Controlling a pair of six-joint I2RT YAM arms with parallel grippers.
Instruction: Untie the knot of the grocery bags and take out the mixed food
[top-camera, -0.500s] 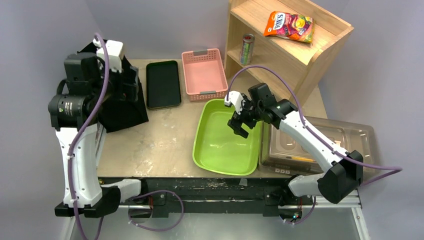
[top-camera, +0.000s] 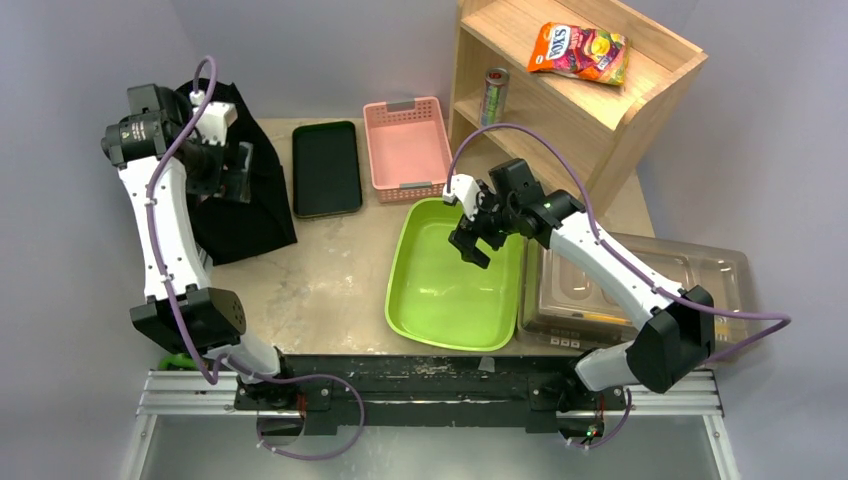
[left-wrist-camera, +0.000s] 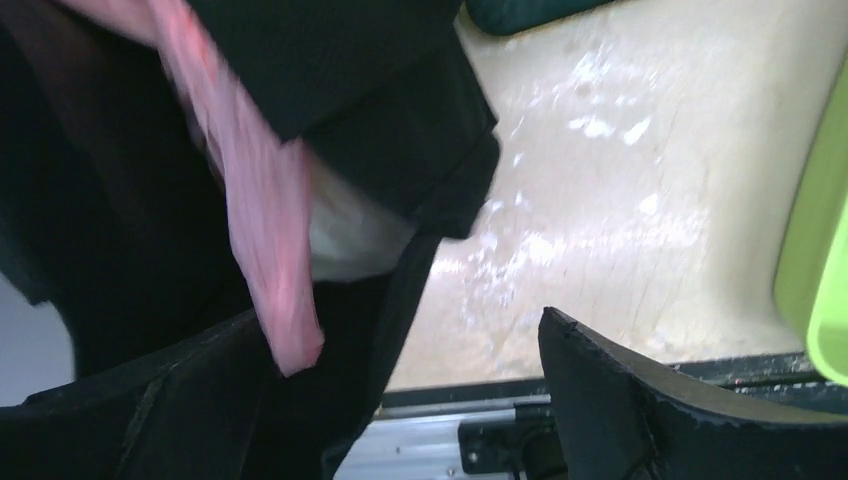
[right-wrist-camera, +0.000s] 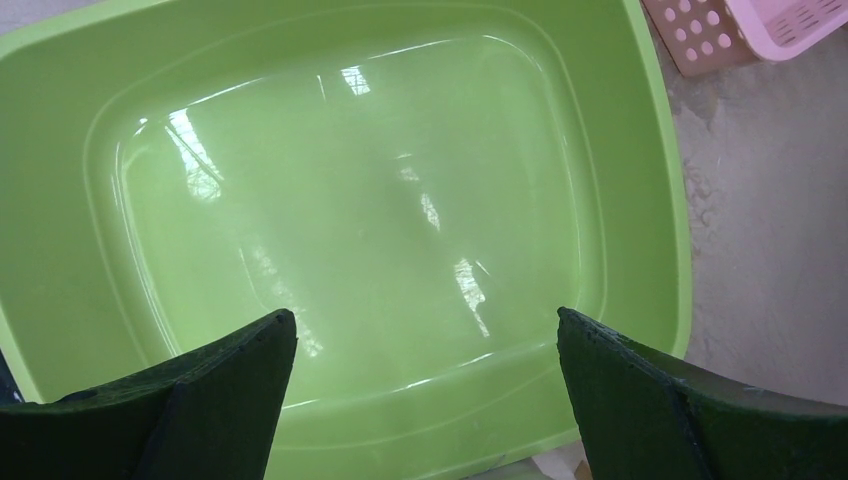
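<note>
Pink plastic strip (left-wrist-camera: 265, 220): the only part of the grocery bag on show, and only in the left wrist view. It is thin, crinkled and blurred. It comes out from under the folds of a black cloth bag (top-camera: 245, 215) at the far left of the table (top-camera: 300, 285). Knot: not visible. Food: not visible. A pale patch (left-wrist-camera: 350, 235) sits behind the strip under the black fabric; cannot tell what it is.

Orientation: the strip's long axis runs diagonally in the wrist view, from top left down toward bottom centre. Its free end points down and ends just beside the finger (left-wrist-camera: 150, 400) at the left of that view. Touching or not, cannot tell.

Left gripper (left-wrist-camera: 400, 325): raised at the black cloth bag, jaws wide apart, nothing clamped. Right gripper (right-wrist-camera: 425, 320): jaws spread, holding nothing, hovering over the green tub (right-wrist-camera: 660, 200), which has nothing in it.

Step, as judged: very early. The bag is not out of the black cloth, the knot is not reached, and no food is unloaded. The left arm looks set to go for the pink plastic.

Next move calls for closing the left jaws on the strip near its free end. Then draw along the strip's axis so the bag comes into the open and the knot shows. The film is thin, so pinch a bunched part and pull slowly. The right gripper will be wanted as a second hold at the knot.
</note>
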